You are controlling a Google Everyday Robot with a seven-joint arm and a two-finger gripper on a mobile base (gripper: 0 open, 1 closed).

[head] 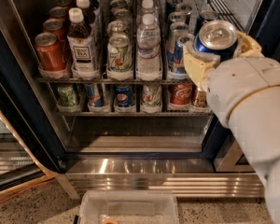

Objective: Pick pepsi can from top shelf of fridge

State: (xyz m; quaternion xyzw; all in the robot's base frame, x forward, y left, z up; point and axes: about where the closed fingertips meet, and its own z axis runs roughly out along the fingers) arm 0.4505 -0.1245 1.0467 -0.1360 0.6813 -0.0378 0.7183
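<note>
Pincer [220, 55] shut on the can [218, 36]
The can (lid up) is clamped between the pincer's fingers — held before the right end of the fridge's [18, 101] top shelf [107, 80].

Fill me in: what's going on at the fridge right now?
The robot's end effector is at the right side of the open fridge, shut on the pepsi can, with a yellowish finger on either side of it. The can is held upright in front of the right end of the top shelf and looks clear of the rack. The other bottles and cans stand in their lanes.
</note>
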